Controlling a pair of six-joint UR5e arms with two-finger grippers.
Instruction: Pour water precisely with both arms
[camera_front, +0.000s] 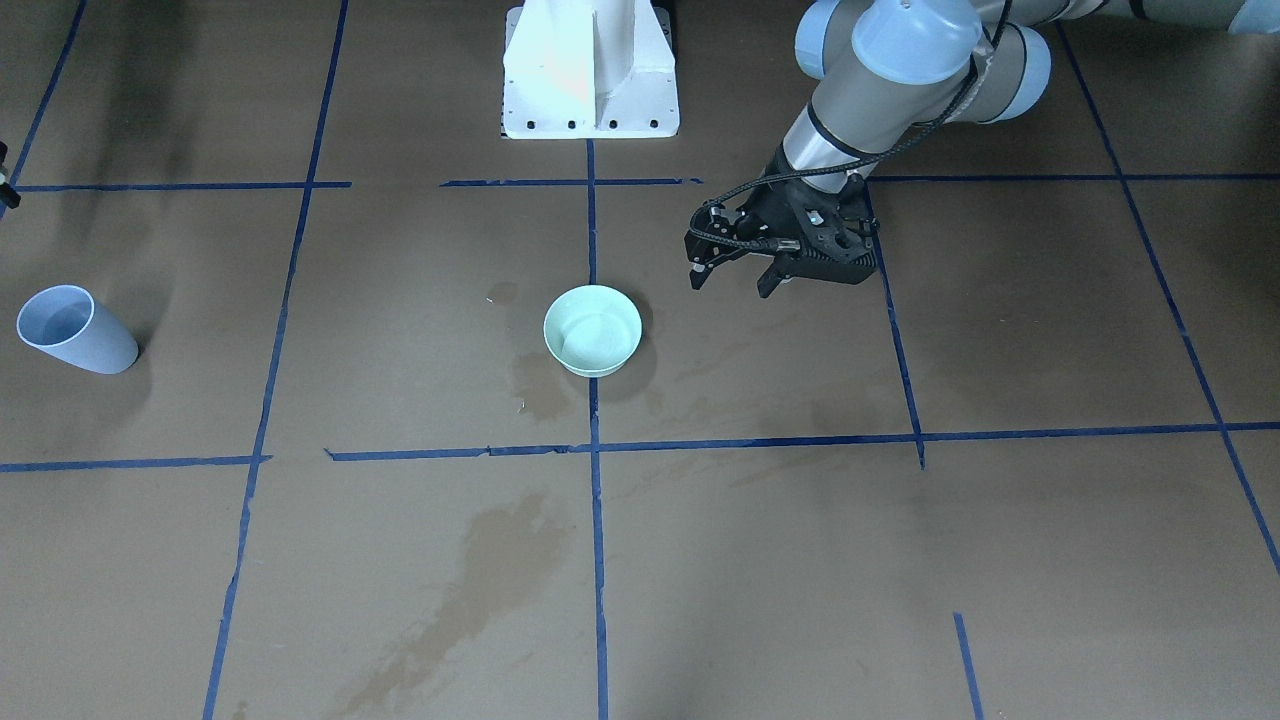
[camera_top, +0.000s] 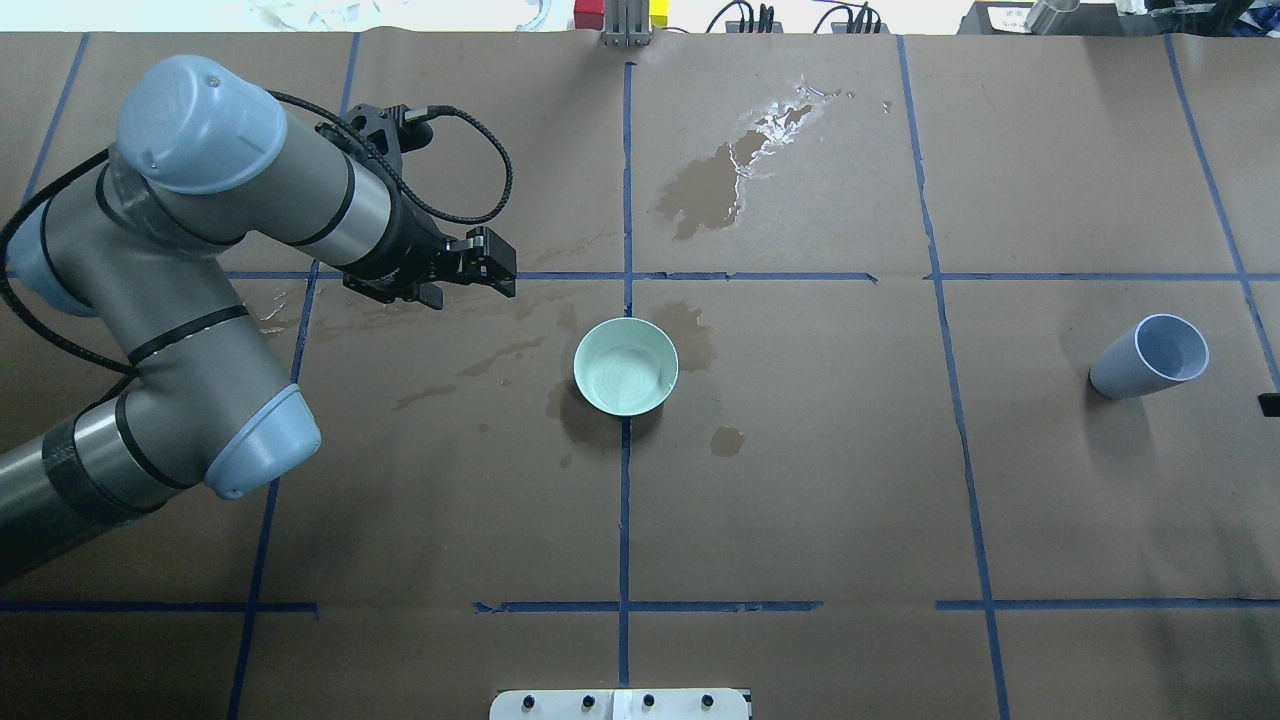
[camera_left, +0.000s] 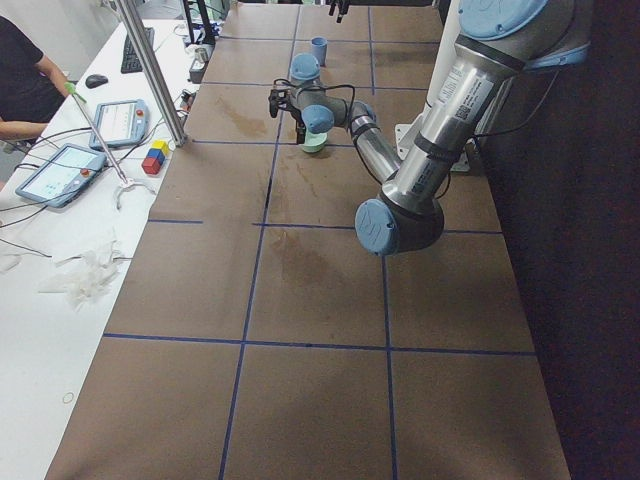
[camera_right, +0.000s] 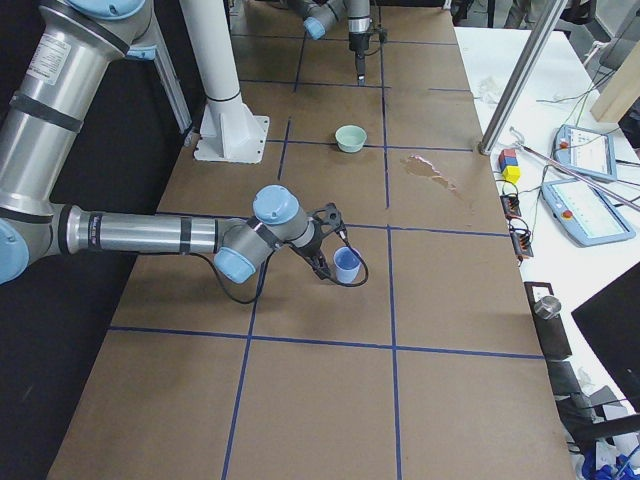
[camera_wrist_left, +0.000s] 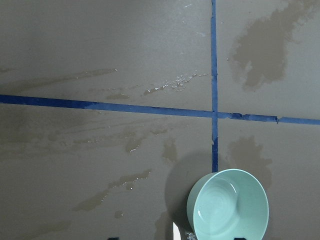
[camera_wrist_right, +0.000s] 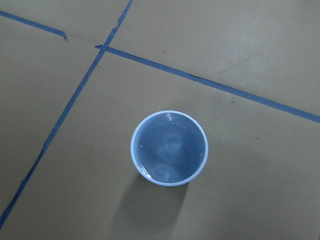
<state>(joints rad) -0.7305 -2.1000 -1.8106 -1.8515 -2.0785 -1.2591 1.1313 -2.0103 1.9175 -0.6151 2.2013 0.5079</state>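
A pale blue cup (camera_wrist_right: 169, 148) stands upright with clear water (camera_wrist_right: 171, 156) in it. It sits on the brown board at my right side (camera_top: 1150, 355), near the left edge of the front view (camera_front: 75, 328). My right gripper (camera_right: 322, 262) hovers close by the cup without holding it; its fingers are wide open. A mint green bowl (camera_top: 626, 366) rests at the table's centre (camera_front: 592, 330), low in the left wrist view (camera_wrist_left: 228, 209). My left gripper (camera_front: 731, 284) (camera_top: 468, 285) hangs open and empty, just left of and beyond the bowl.
Damp stains surround the bowl, and a shiny wet patch (camera_top: 740, 170) lies farther out. Blue tape lines grid the board. The white pedestal base (camera_front: 590, 70) stands behind the bowl. A metal pole (camera_left: 150, 70), tablets and a seated person are beside the table.
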